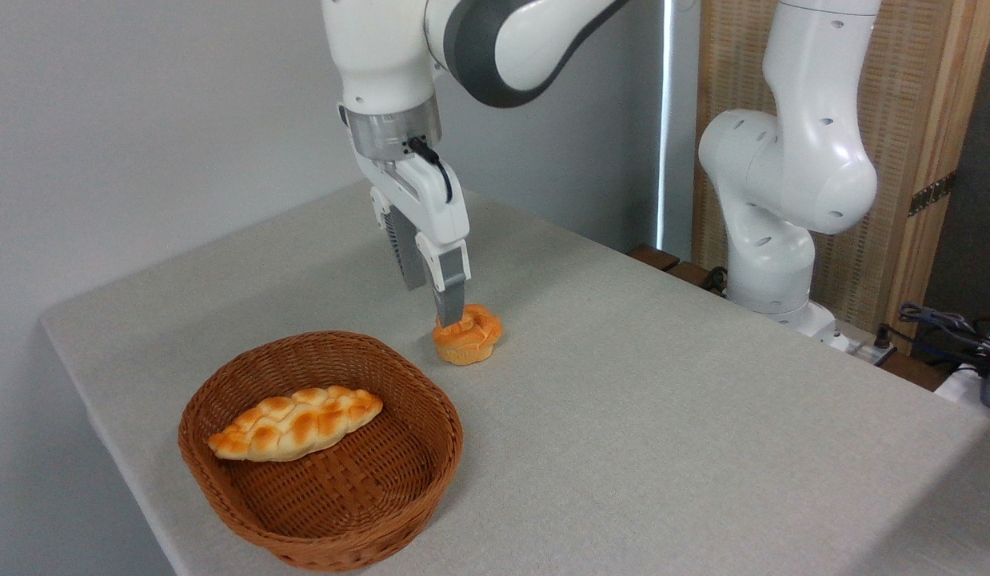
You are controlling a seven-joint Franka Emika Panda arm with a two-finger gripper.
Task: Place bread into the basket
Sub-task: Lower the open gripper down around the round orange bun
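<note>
The bread (471, 336), a small orange-golden bun with a cracked top, sits on the table just right of the basket's far rim. My gripper (433, 306) hangs point-down over the bun's left side and is open. Its nearer finger (451, 300) reaches down to the bun's upper left edge, while the other finger (409, 256) stands further left and back, off the bun. I cannot tell whether the near finger touches the bun. The basket (431, 404), an oval brown wicker one, rests at the front left of the table.
A long braided loaf (295, 422) lies inside the basket. The arm's white base (783, 184) stands at the table's far right edge, with cables (943, 328) beyond it. The grey table (663, 416) stretches right of the bun; its left edge runs close to the basket.
</note>
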